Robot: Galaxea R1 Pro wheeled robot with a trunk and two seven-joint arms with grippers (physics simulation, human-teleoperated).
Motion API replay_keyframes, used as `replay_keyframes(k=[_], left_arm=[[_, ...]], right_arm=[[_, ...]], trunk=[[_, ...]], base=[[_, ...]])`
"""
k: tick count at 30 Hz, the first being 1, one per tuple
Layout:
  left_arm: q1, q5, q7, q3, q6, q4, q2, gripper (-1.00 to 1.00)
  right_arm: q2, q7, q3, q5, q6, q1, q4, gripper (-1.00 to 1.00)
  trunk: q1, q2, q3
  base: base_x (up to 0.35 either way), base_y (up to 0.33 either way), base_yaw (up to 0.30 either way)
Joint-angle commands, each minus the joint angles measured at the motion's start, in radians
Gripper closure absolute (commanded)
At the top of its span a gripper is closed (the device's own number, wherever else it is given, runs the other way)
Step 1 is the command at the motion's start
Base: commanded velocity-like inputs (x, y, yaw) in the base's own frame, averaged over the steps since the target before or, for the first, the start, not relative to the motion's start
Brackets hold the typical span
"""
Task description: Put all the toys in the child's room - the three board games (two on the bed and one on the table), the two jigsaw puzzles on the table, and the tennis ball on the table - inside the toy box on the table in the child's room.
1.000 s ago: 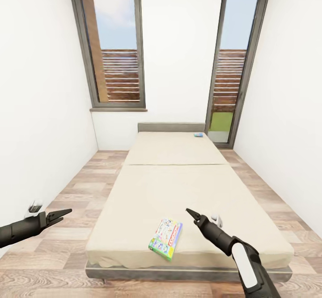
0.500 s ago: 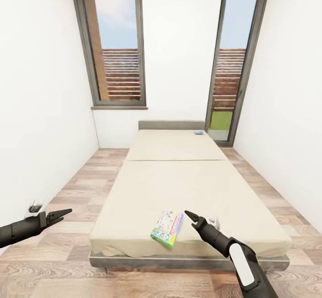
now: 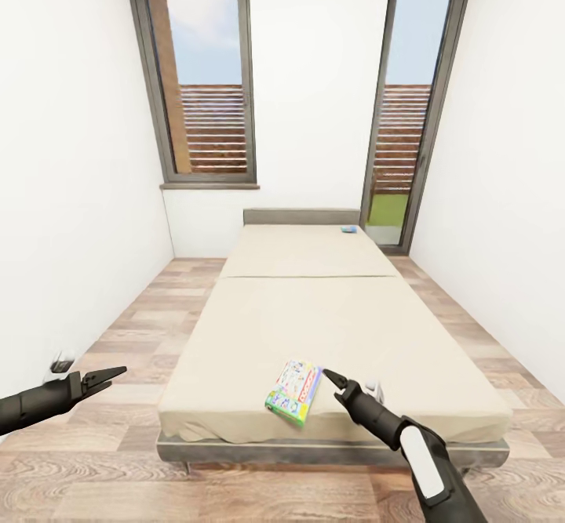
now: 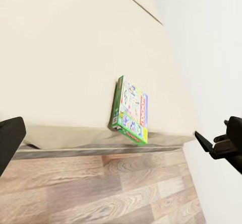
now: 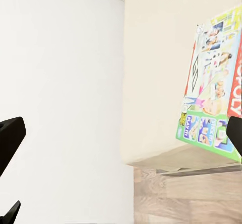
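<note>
A yellow-green-red board game [image 3: 294, 392] lies flat on the cream bed [image 3: 314, 311] near its foot edge. It also shows in the left wrist view as the board game [image 4: 130, 110] and in the right wrist view as the board game [image 5: 212, 108]. A small blue board game [image 3: 348, 229] rests at the far right corner of the mattress, by the headboard. My right gripper [image 3: 333, 379] hovers open just right of the near game, not touching it. My left gripper [image 3: 106, 377] hangs open over the floor, left of the bed. The toy box and table are out of view.
White walls close in on both sides of the bed, with strips of wood floor [image 3: 133, 327] between. A tall window [image 3: 205, 76] and a glass door [image 3: 408, 107] stand on the far wall. The bed's dark frame [image 3: 329, 451] faces me.
The whole picture has shifted, so the camera moved: the bed's foot edge now sits higher in view. The right gripper's tip stands closer to the near board game. The left arm keeps its pose; the right arm has shifted slightly.
</note>
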Motion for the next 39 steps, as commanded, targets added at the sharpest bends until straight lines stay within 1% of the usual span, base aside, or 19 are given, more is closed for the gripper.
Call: replay_keyframes(k=[1, 3, 6, 11, 23, 30, 37, 39], left_arm=[[-0.001, 0.003, -0.001, 0.000, 0.008, 0.000, 0.000, -1.00], [-0.001, 0.003, -0.001, 0.000, 0.008, 0.000, 0.000, -1.00], [-0.001, 0.003, -0.001, 0.000, 0.008, 0.000, 0.000, -1.00], [-0.001, 0.003, -0.001, 0.000, 0.008, 0.000, 0.000, -1.00], [-0.001, 0.003, -0.001, 0.000, 0.007, 0.000, 0.000, -1.00], [-0.001, 0.003, -0.001, 0.000, 0.007, 0.000, 0.000, -1.00], [-0.001, 0.003, -0.001, 0.000, 0.007, 0.000, 0.000, -1.00], [-0.001, 0.003, -0.001, 0.000, 0.007, 0.000, -0.001, -1.00]], right_arm=[[0.001, 0.002, -0.004, -0.004, 0.008, -0.012, 0.024, -1.00], [0.001, 0.002, -0.004, -0.005, 0.008, -0.025, 0.053, -1.00], [-0.004, 0.003, -0.004, -0.006, 0.006, -0.070, 0.160, -1.00], [-0.010, 0.003, -0.006, -0.006, 0.003, -0.097, 0.233, -1.00], [-0.015, 0.002, -0.009, -0.006, 0.004, -0.104, 0.256, -1.00], [-0.014, 0.002, -0.031, -0.006, 0.004, -0.104, 0.258, -1.00], [-0.014, 0.002, -0.037, -0.006, 0.006, -0.104, 0.260, -1.00], [-0.014, 0.002, -0.037, -0.006, 0.006, -0.104, 0.263, -1.00]], trunk=[[0.004, -0.008, -0.004], [0.011, -0.022, -0.011], [0.023, -0.043, -0.020], [0.042, -0.078, -0.036], [0.088, -0.162, -0.073], [0.115, -0.211, -0.095], [0.142, -0.260, -0.117], [0.142, -0.260, -0.117]], base=[[0.000, 0.000, 0.000], [0.000, 0.000, 0.000], [0.000, 0.000, 0.000], [0.000, 0.000, 0.000], [0.000, 0.000, 0.000], [0.000, 0.000, 0.000], [0.000, 0.000, 0.000], [0.000, 0.000, 0.000]])
